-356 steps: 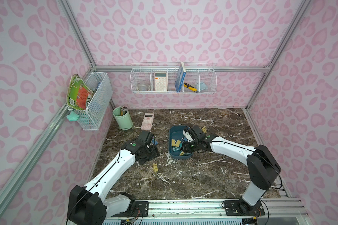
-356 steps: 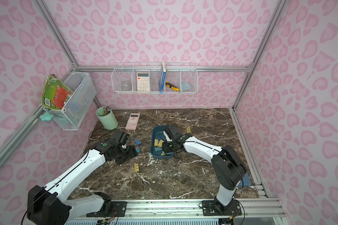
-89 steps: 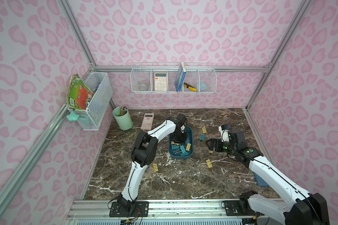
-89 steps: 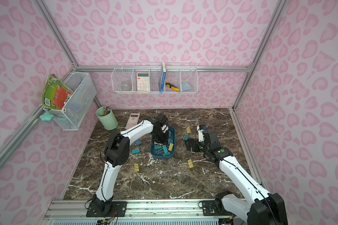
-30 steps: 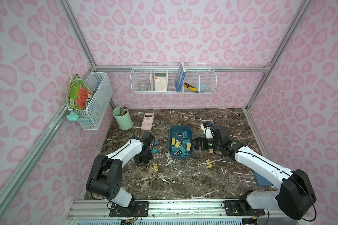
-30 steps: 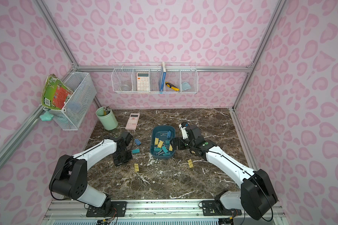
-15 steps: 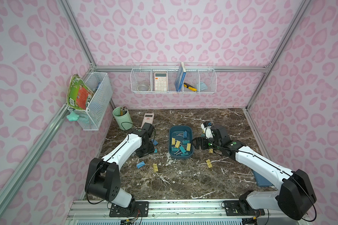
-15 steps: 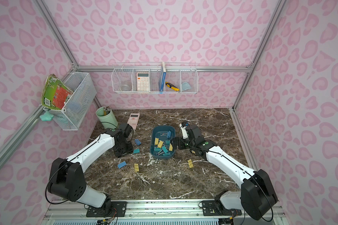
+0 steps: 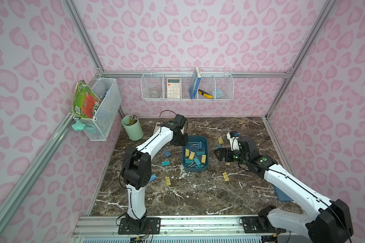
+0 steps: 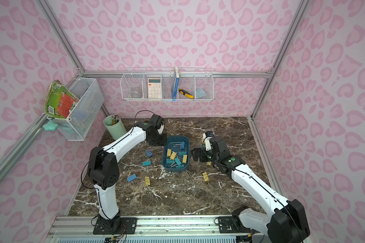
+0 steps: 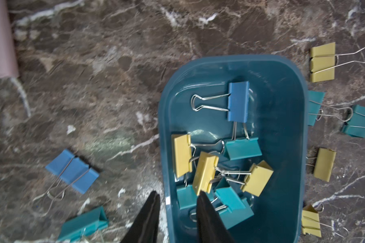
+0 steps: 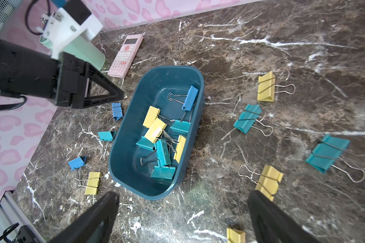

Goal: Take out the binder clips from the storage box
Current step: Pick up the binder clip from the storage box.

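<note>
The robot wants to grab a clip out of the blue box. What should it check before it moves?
1. Clips in the box: ok, several clips lie inside.
2. Left hand empty: ok, its fingers are apart with nothing between them.
3. Right hand empty: ok, it is wide open and holds nothing.
4. Left hand lined up over a clip: not ok, it hangs at the box's rim.
5. Hands apart from each other: ok, there is one on each side of the box.
6. One clip will lift out alone: cannot tell, because the clips lie piled and overlapping.
</note>
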{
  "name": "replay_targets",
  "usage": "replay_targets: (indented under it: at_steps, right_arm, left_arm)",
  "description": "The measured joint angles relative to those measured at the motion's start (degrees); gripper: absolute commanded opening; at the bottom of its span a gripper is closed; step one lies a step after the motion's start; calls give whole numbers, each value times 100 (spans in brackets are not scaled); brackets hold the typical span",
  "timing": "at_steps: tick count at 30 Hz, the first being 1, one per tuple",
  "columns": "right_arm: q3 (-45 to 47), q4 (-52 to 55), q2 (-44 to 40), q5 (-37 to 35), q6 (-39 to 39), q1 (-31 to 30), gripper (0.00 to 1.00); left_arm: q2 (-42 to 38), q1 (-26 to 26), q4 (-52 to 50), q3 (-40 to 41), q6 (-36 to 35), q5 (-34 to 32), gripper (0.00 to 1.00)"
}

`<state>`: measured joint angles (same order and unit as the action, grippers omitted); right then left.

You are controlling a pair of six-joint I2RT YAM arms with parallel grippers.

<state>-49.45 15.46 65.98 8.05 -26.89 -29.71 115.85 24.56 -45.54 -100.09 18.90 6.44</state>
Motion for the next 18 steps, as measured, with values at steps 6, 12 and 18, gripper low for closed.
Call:
replay_targets:
  at_steps: [6,12,18]
  right_arm:
    - [63,229,-302,-155,-48,68,99]
    - [72,420,-433,-264,-136,109,99]
    - [72,535,-439,-291,-155,120,99]
  left_arm:
    - [940,24,31,-940,-446,514,32]
    - [1585,20,31,-1523,-640,979,32]
    - [1971,20,37,-1753,-715,1296,32]
